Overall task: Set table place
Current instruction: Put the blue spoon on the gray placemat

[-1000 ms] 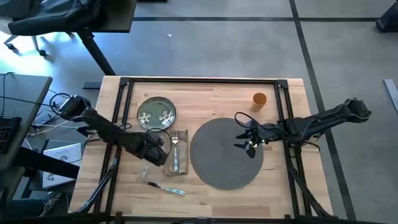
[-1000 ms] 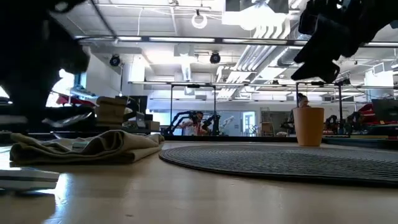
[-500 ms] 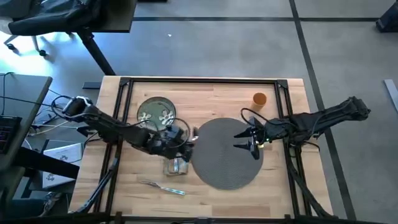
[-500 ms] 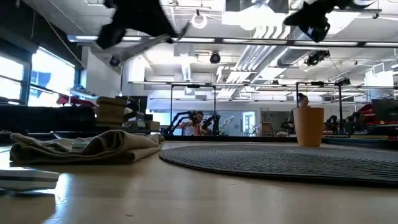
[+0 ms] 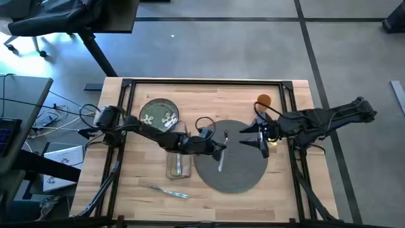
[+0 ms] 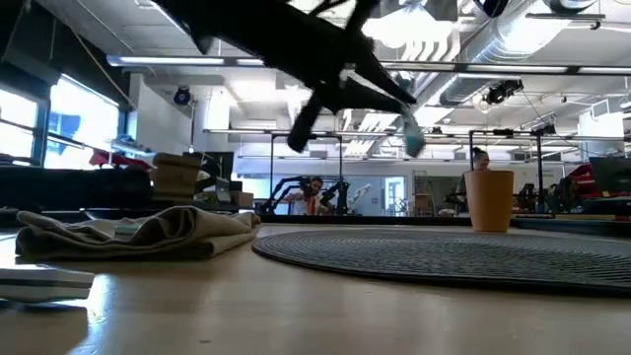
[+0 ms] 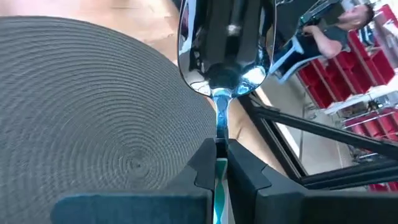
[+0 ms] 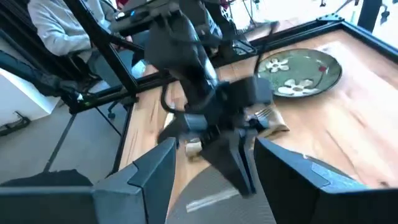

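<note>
A round grey woven mat [image 5: 237, 171] lies on the wooden table [image 5: 285, 190]. Above its left part my left gripper [image 5: 217, 148] is shut on a metal spoon [image 7: 224, 43], whose bowl [image 6: 412, 143] hangs over the mat. Over the mat's right part my right gripper [image 5: 256, 137] stands open and holds nothing [image 8: 211, 155]. The green floral plate [image 5: 159, 114] sits at the far left. The beige napkin [image 5: 178, 163] lies beside the mat with a fork on it. A knife [image 5: 168, 190] lies near the front edge. The orange cup [image 5: 264, 101] stands behind the mat. My left gripper pinches the spoon's handle [image 7: 218, 144] between its two fingers, just behind the neck. The fingers lie across the spoon, and the bowl sticks out to one side of them. The spoon is lifted clear of the mat and slants down, handle end lowest.
A thin black rail frame [image 5: 202, 82] runs round the tabletop. Bare wood shows in front of the mat [image 5: 266, 202] and along the far edge [image 5: 215, 98]. A dark desk [image 5: 19, 107] with cables stands to the left of the table.
My left gripper has gone from the napkin toward the table's right edge, out over the mat, carrying the spoon lifted clear. The napkin and fork have stayed in place. My right gripper has risen out of the low view and stays open.
</note>
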